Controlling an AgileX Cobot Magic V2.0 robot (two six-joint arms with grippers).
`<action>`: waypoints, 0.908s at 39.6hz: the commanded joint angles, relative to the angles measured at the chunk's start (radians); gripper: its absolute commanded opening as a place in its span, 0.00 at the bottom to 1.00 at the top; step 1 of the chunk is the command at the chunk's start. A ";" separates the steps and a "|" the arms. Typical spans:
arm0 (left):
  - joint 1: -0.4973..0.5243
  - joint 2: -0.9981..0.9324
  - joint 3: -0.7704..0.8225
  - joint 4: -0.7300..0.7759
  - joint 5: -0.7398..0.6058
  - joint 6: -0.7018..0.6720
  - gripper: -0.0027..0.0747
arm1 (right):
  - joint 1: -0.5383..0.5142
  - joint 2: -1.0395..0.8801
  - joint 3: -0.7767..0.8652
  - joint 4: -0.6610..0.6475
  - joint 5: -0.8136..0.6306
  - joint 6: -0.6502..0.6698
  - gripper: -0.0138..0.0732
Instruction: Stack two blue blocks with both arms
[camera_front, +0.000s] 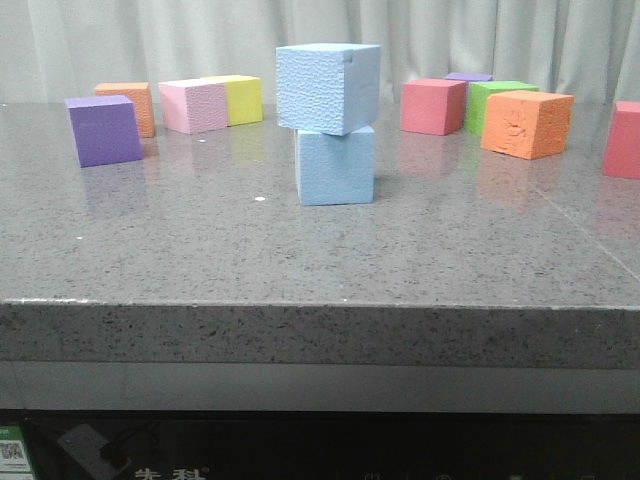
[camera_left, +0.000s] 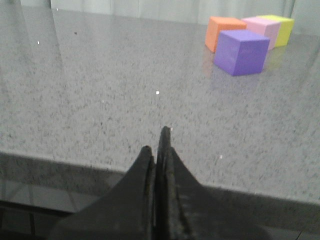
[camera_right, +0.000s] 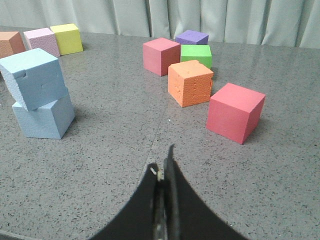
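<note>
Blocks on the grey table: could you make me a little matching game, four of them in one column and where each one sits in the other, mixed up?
Things:
1. rough blue block
2. smooth blue block
3. purple block
4. yellow block

Places:
A. directly on the table, carrying another block
B. touching the pink block's side, far back
C. on top of a stack, turned askew
D. standing just in front of the orange block on the left

Pairs: 1-C, 2-A, 3-D, 4-B

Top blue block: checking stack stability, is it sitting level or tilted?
Level: the top blue block sits flat but overhangs the lower blue block.
</note>
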 joint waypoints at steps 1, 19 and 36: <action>0.002 -0.024 0.013 -0.010 -0.120 0.000 0.01 | -0.006 0.008 -0.026 -0.004 -0.080 -0.007 0.08; 0.002 -0.023 0.078 -0.010 -0.188 0.000 0.01 | -0.006 0.008 -0.026 -0.004 -0.080 -0.007 0.08; 0.002 -0.023 0.078 -0.010 -0.188 0.000 0.01 | -0.006 0.008 -0.026 -0.004 -0.080 -0.007 0.08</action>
